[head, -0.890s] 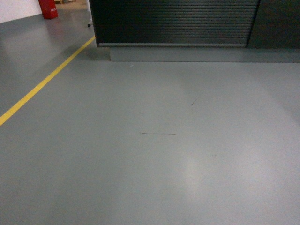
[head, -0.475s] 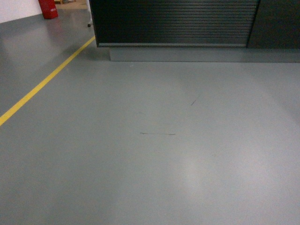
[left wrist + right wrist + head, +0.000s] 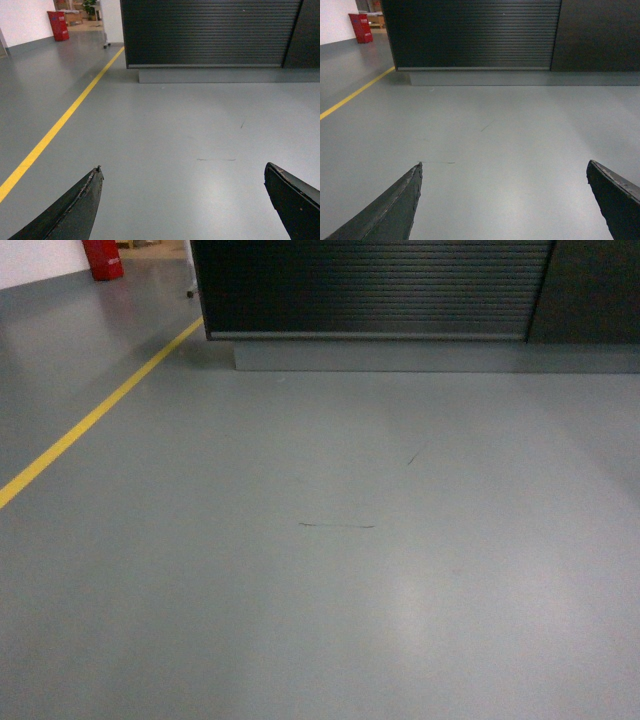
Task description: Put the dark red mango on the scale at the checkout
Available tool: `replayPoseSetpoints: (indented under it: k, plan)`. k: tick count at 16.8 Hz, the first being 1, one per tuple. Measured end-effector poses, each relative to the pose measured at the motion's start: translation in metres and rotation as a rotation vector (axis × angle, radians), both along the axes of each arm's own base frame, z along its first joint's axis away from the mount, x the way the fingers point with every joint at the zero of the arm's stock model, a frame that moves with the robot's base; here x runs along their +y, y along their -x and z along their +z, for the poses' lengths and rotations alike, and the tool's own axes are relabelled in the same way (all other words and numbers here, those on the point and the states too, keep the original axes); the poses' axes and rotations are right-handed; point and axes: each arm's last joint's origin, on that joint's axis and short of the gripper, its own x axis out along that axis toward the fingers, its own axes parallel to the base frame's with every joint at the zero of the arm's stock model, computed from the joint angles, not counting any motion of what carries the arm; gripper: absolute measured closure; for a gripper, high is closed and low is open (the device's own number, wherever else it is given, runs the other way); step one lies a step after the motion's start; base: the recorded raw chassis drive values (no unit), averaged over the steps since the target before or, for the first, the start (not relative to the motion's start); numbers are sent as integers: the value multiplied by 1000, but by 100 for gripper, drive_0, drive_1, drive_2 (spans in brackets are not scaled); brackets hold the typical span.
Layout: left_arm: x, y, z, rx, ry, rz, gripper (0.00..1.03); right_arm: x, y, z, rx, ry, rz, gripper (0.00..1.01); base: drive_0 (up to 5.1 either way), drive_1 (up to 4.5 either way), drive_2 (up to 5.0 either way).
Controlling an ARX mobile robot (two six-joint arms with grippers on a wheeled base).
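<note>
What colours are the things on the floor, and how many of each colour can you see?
Black: 1, the counter with the ribbed front.
Yellow: 1, the line painted on the floor.
Red: 1, the box far off by the wall.
Total: 3. No mango or scale shows in any view.

You are looking at a smooth grey floor (image 3: 330, 570) with soft glare and a few thin dark scuff marks (image 3: 337, 526). A yellow line (image 3: 95, 415) runs diagonally left of the scuffs toward a red bin (image 3: 102, 258) by a white wall (image 3: 35, 260) at the far left.
</note>
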Motion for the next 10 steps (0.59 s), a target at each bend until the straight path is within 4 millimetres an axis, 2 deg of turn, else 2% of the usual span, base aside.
replayPoseSetpoints:
  k: [10]
  plan:
    - [0,0,0,0,0,0,5,0,0,0,0,0,0,3,0,0,0]
